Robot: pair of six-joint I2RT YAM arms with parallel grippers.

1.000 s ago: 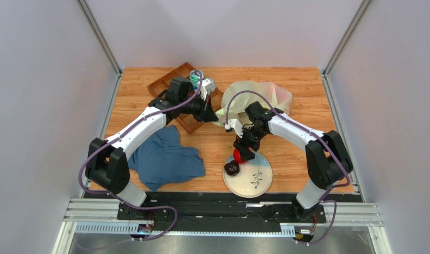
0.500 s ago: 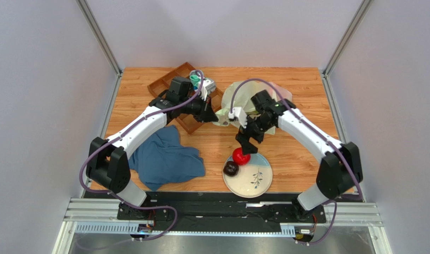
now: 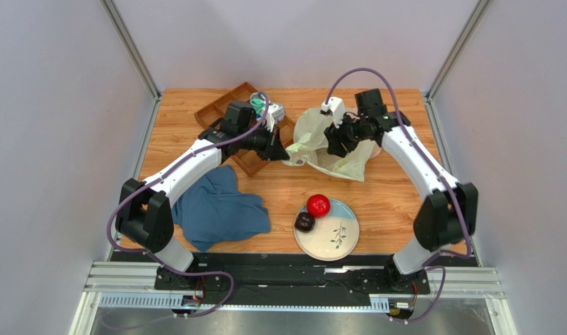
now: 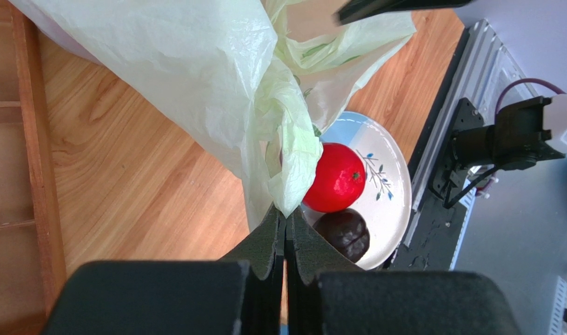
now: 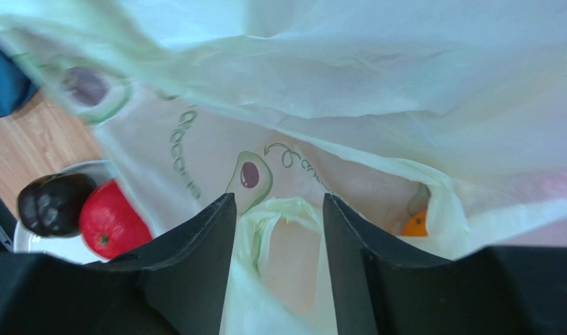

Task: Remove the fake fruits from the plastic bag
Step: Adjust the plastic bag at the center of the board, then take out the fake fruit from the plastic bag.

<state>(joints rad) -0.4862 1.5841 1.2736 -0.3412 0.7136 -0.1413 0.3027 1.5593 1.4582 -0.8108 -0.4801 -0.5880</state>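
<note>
The pale yellow-green plastic bag (image 3: 308, 129) lies at the table's back middle. My left gripper (image 4: 286, 209) is shut on the bag's near edge (image 4: 293, 174) and holds it up. My right gripper (image 5: 278, 206) hangs open over the bag's mouth, with a loose handle loop (image 5: 282, 209) between its fingers but not pinched. An orange fruit (image 5: 414, 225) shows deep inside the bag. A red fruit (image 3: 318, 205) and a dark purple-brown fruit (image 3: 305, 222) rest on the pale plate (image 3: 342, 241) near the front edge, seen also in the left wrist view as red fruit (image 4: 335, 178) and dark fruit (image 4: 343, 234).
A brown wooden tray (image 3: 220, 115) with rolled teal socks (image 3: 261, 108) stands at the back left, under my left arm. A dark blue cloth (image 3: 220, 209) lies crumpled at the front left. Metal frame posts run along both table sides.
My right gripper let go of the red fruit on the plate, rose and swung back over the bag's mouth. My left gripper kept its hold on the bag's edge.
</note>
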